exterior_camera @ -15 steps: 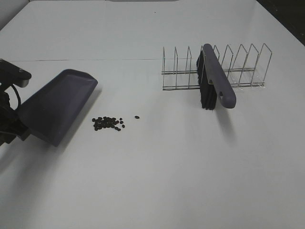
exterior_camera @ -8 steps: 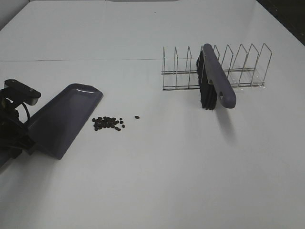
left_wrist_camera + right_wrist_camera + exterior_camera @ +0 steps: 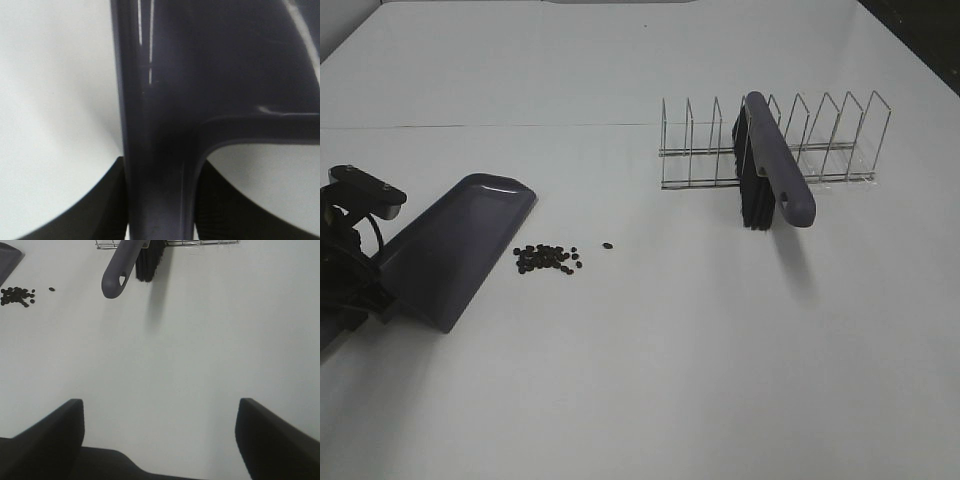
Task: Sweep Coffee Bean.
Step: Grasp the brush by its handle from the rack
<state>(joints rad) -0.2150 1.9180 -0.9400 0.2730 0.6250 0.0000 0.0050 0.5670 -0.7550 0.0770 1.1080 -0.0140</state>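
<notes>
While the left gripper clamps the dustpan by its handle at the left, the coffee beans lie clustered just right of its lip; the right gripper hangs with fingers apart.

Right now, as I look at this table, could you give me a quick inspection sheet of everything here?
Surface: white table, plain.
Job's things: coffee beans in a small pile close beside the dustpan, not touching it. One stray bean lies to the pile's right. The brush rests in the wire rack.
Clutter: nothing seen.
Grippers: left gripper is shut on the dustpan's handle. Right gripper is open, holding nothing, over bare table.
Cables: one dark cable loops on the left arm.
Surroundings: dark area past the table's far right corner, details not visible.
</notes>
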